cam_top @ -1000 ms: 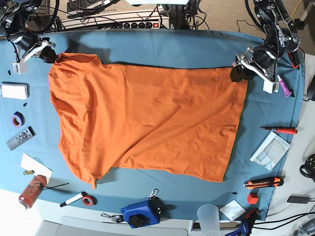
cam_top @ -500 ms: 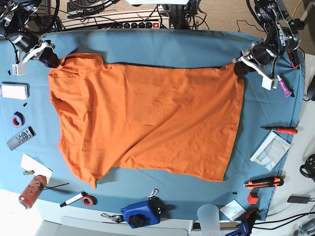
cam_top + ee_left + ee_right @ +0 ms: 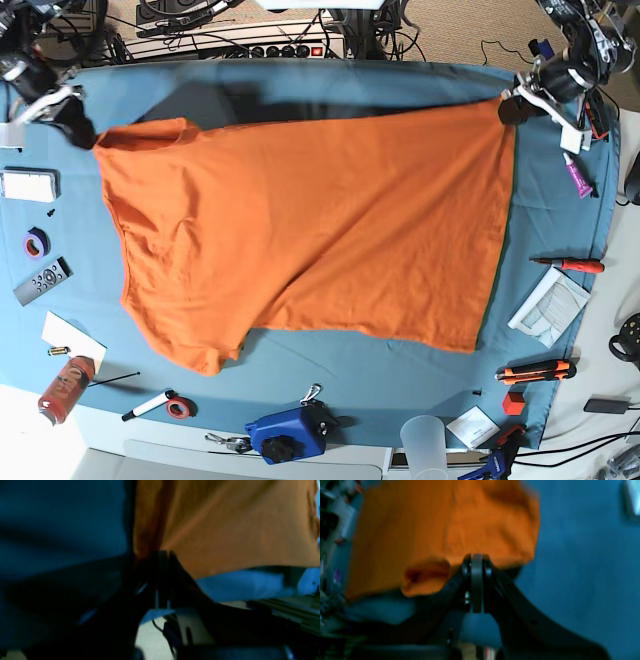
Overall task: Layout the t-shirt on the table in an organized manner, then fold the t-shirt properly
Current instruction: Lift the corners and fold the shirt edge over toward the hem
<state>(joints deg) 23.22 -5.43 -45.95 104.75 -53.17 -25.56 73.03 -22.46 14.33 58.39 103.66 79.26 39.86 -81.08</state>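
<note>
The desk (image 3: 330,90), draped in blue-teal cloth, carries the orange t-shirt (image 3: 300,230) spread across its middle, far edge raised off the cloth; the left claw (image 3: 510,108) is clamped on the shirt's far hem corner; the right claw (image 3: 82,133) pinches the shirt's far sleeve corner, jaws tight together; a blue device (image 3: 288,432) sits beyond the shirt's near edge.
</note>
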